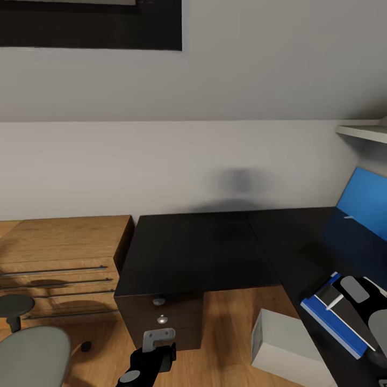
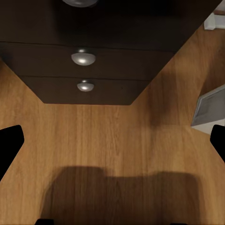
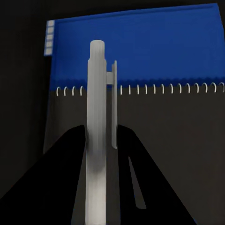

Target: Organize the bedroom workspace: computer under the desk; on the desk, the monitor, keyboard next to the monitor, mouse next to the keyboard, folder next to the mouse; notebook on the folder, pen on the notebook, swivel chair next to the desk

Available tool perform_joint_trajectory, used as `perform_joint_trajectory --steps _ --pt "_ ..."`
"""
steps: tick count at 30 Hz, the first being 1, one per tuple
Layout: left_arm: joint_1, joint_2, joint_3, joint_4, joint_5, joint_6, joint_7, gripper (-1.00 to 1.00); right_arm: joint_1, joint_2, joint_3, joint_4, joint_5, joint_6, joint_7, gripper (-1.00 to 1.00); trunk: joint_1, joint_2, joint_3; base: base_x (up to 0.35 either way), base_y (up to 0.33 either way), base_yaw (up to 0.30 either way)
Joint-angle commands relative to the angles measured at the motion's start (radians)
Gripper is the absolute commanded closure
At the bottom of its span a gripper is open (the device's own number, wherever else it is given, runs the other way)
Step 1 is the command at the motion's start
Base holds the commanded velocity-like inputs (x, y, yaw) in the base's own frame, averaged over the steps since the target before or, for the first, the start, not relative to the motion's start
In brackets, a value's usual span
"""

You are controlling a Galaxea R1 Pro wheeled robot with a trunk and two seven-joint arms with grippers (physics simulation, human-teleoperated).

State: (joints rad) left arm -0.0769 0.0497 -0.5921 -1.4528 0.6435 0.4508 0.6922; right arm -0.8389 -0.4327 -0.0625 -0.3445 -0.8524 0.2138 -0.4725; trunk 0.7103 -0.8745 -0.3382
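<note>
Right gripper (image 3: pixel 101 140): my two dark fingers are closed on the pen (image 3: pixel 97 108), a pale grey barrel with its clip turned to one side, held lengthwise between the pads. Directly beyond the pen lies the notebook (image 3: pixel 154 140), dark-covered with a wire spiral binding, and past the spiral shows the bright blue folder (image 3: pixel 140 51), on which the notebook already rests. I cannot tell from the wrist camera whether the pen is touching the cover or held just above it.

In the head view the same stack sits on the right wing of the desk (image 1: pixel 193 252), near its front edge, with the right gripper (image 1: pixel 344 301) over it. The computer (image 1: pixel 279 344) stands on the wood floor in the angle of the desk, partly under the right wing.

Left gripper (image 2: pixel 112 140): fingers spread wide with nothing between them, hanging low over the floor in front of the desk's drawers (image 2: pixel 84 70) with their round silver knobs. The swivel chair (image 1: pixel 32 355) shows at the lower left, well apart from the desk and beside a light-wood cabinet (image 1: pixel 59 258).

Step in hand, as I judge it: setting the pen on the notebook, the last of the stacking. The next move calls for lowering until the barrel lies flat, then releasing gently so it does not roll off the cover. The chair is yet to be brought to the desk.
</note>
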Motion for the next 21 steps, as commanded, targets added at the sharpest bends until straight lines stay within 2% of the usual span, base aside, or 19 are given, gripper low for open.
perform_joint_trajectory --steps 1,12,14,15,21 --pt "-0.001 0.001 -0.003 -0.001 0.007 0.002 0.009 -1.00 0.000 0.000 -0.004 -0.003 -0.002 0.006 -0.004 1.00 0.004 -0.008 -0.005 0.000 0.000 0.000" --pt "-0.001 0.001 -0.003 -0.001 0.007 0.002 0.009 -1.00 0.000 0.000 -0.003 -0.003 0.000 0.006 -0.005 1.00 0.046 -0.085 -0.039 0.000 0.000 0.000" --pt "-0.001 0.001 -0.004 -0.001 0.007 0.002 0.009 -1.00 0.000 0.000 -0.003 -0.004 0.000 0.006 -0.005 1.00 0.046 -0.085 -0.039 0.000 0.000 0.000" --pt "-0.001 0.001 -0.004 -0.001 0.008 0.002 0.009 -1.00 0.000 0.000 -0.003 -0.004 0.000 0.006 -0.005 -1.00 0.046 -0.085 -0.039 0.000 0.000 0.000" --pt "-0.001 0.001 -0.007 -0.001 0.008 0.002 0.009 -1.00 0.000 0.000 -0.002 -0.004 0.000 0.006 -0.005 -1.00 0.046 -0.085 -0.039 0.000 0.000 0.000"
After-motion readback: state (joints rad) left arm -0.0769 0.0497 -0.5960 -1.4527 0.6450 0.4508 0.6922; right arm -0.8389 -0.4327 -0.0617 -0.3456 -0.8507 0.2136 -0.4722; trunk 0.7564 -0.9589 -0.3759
